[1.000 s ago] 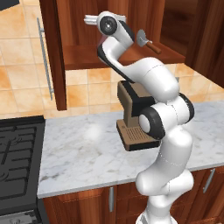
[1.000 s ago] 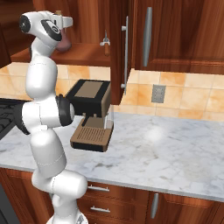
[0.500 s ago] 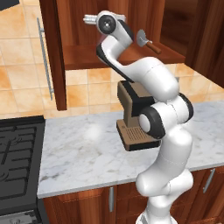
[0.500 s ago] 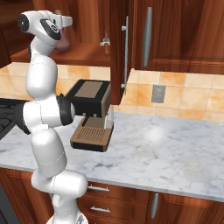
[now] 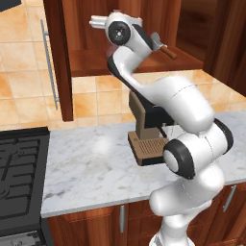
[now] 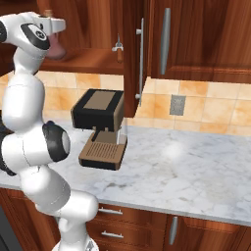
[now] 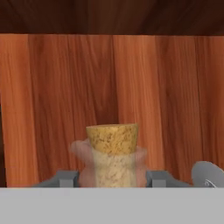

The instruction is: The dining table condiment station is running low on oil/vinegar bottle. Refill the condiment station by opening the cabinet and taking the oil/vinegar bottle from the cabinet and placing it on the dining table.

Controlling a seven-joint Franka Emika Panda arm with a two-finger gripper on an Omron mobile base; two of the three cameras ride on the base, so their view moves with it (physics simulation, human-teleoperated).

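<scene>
My gripper (image 7: 113, 178) reaches inside the open cabinet (image 6: 88, 59) at shelf height. Its two fingertips (image 7: 68, 178) press on either side of the oil/vinegar bottle (image 7: 113, 164), whose tan cork and pale pinkish neck fill the gap between them. In the right base view the bottle's reddish-pink body (image 6: 57, 47) shows just below my white hand, above the shelf. A sliver of that pink body (image 5: 111, 51) peeks out behind the arm in the left base view. The dining table is out of view.
The left cabinet door (image 5: 57, 57) hangs open, and another door (image 6: 131, 54) with a long silver handle stands edge-on at the right. A small grey and brown utensil (image 6: 117, 49) lies on the shelf. A coffee machine (image 6: 100, 127) sits on the marble counter (image 6: 186, 166); a stove (image 5: 19, 178) is at the left.
</scene>
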